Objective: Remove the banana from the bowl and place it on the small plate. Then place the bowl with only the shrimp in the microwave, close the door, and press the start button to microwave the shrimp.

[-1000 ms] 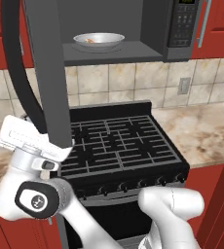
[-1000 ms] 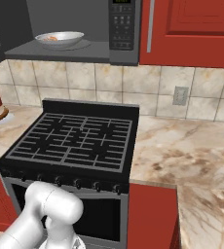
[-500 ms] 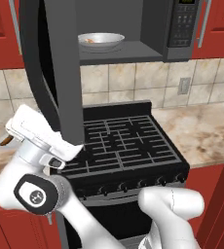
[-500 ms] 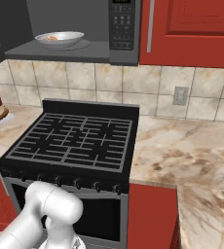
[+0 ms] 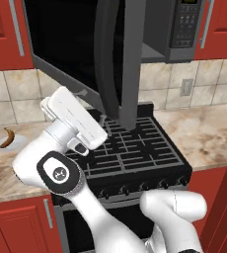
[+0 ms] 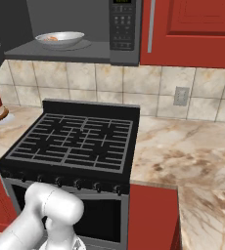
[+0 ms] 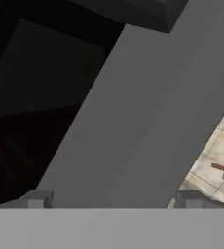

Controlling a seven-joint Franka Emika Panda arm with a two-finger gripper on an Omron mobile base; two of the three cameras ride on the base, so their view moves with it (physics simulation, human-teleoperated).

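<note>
**Door swung partway, hand spread against its edge**

Gripper (image 7: 111, 202) sits right at the door (image 5: 86, 54), fingers spread wide, nothing grasped; the door's grey edge runs between the two fingertips (image 7: 36, 199) in the hand view. Door stands out over the stove (image 6: 75, 141), its free edge with the curved handle (image 5: 108, 64) hanging above the burners. Microwave (image 6: 85, 29) cavity open from the right; bowl (image 6: 60, 38) inside near the middle, shrimp (image 6: 52, 38) in it. Banana (image 5: 6, 138) lies on the small plate (image 5: 17, 142) on the left counter, well apart from the arm. Counter (image 6: 183, 146) right of the stove has free room.
</note>
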